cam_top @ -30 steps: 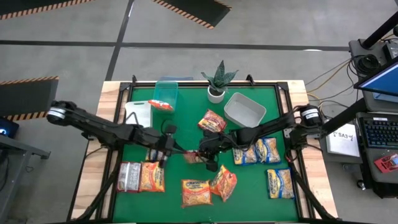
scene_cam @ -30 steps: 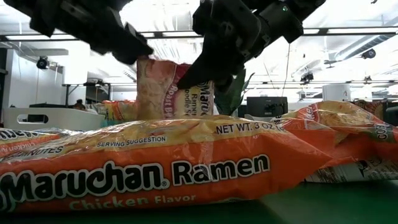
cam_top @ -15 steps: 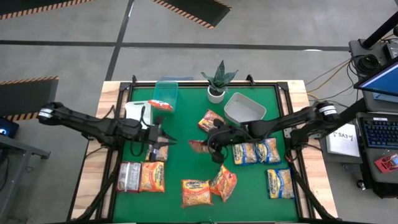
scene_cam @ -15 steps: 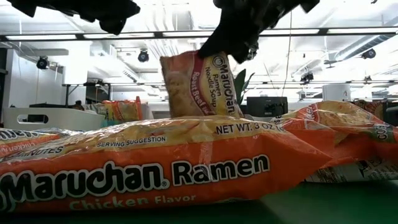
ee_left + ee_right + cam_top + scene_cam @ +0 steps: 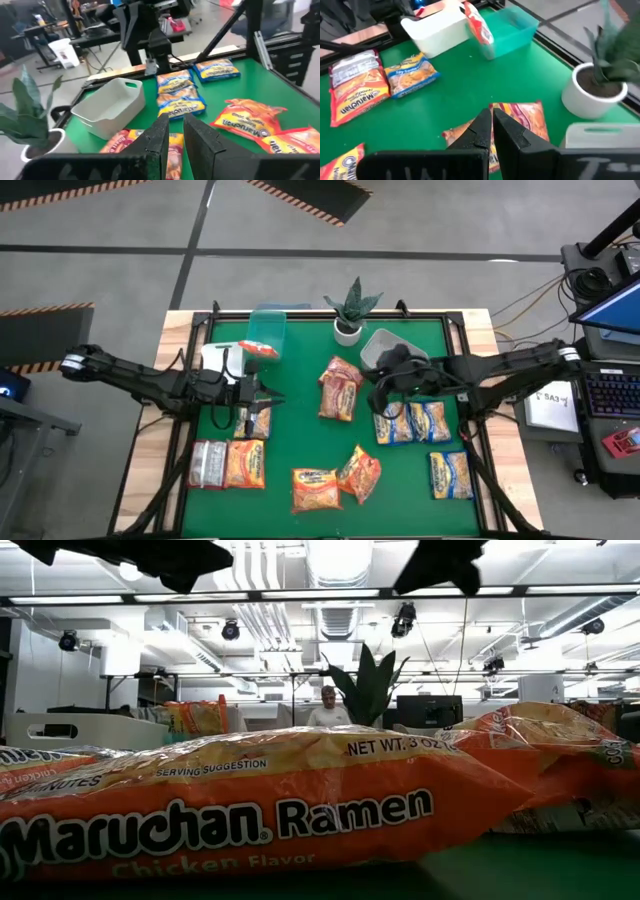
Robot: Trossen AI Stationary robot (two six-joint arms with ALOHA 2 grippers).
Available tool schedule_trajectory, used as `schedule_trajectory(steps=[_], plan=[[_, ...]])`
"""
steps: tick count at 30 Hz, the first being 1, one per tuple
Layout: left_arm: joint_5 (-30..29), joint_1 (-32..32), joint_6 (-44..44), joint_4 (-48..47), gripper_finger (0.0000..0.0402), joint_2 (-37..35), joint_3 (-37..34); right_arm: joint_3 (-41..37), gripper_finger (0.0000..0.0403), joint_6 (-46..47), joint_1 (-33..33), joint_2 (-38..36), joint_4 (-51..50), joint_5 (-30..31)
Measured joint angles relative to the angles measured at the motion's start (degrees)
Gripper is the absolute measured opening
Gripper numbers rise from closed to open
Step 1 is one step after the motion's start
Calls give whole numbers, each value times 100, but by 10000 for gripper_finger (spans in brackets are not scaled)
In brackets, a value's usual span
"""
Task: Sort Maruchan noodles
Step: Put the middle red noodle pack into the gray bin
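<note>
High view, table: green mat (image 5: 300, 430) framed in pale wood, both dark arms reaching in from the sides.
Left gripper (image 5: 262, 397): over the left part of the mat, high above the table near a yellow-and-blue flat plastic noodle packet (image 5: 258, 421); in the left wrist view its fingers (image 5: 200, 142) stand a narrow gap apart with nothing between them.
Right gripper (image 5: 383, 387): beside the grey rectangular bin (image 5: 392, 352), fingers pressed together and empty, as the right wrist view shows (image 5: 491, 131).
Red-and-orange noodle packets (image 5: 338, 387): two lying together at mid-table, just beside the right gripper.
Yellow-and-blue noodle packets (image 5: 412, 423): a row on the right, one more (image 5: 450, 475) nearer the front edge.
Orange noodle packets (image 5: 337, 479): front centre; another (image 5: 244, 464) lies beside a silvery-grey packet (image 5: 207, 464) at front left.
Clear-teal bin (image 5: 266, 335): back left, a red packet (image 5: 258, 349) leaning in it, a white bin (image 5: 222, 360) alongside.
Potted plant (image 5: 349, 310): white pot at the back edge.
</note>
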Motion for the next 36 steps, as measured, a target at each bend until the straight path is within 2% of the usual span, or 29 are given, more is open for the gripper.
schedule_trajectory(steps=[5,9,16,21,25,30,36], plan=[[-39,9,30,18,41,135,0,-80,8,683,0,-174,-412,0],[-39,9,10,208,41,565,0,-390,8,1583,0,-101,-592,-161],[-37,123,163,1157,41,1914,0,-1192,8,2939,38,149,-495,-810],[-35,326,156,1896,41,2920,-2,-1531,9,3399,37,409,-163,-835],[44,471,94,2334,41,3573,33,-1569,11,3430,37,644,154,-868],[161,548,52,2398,41,4131,208,-1569,45,3579,35,971,660,-1153],[164,546,44,2563,41,4638,425,-1561,127,3917,20,1322,913,-1256]])
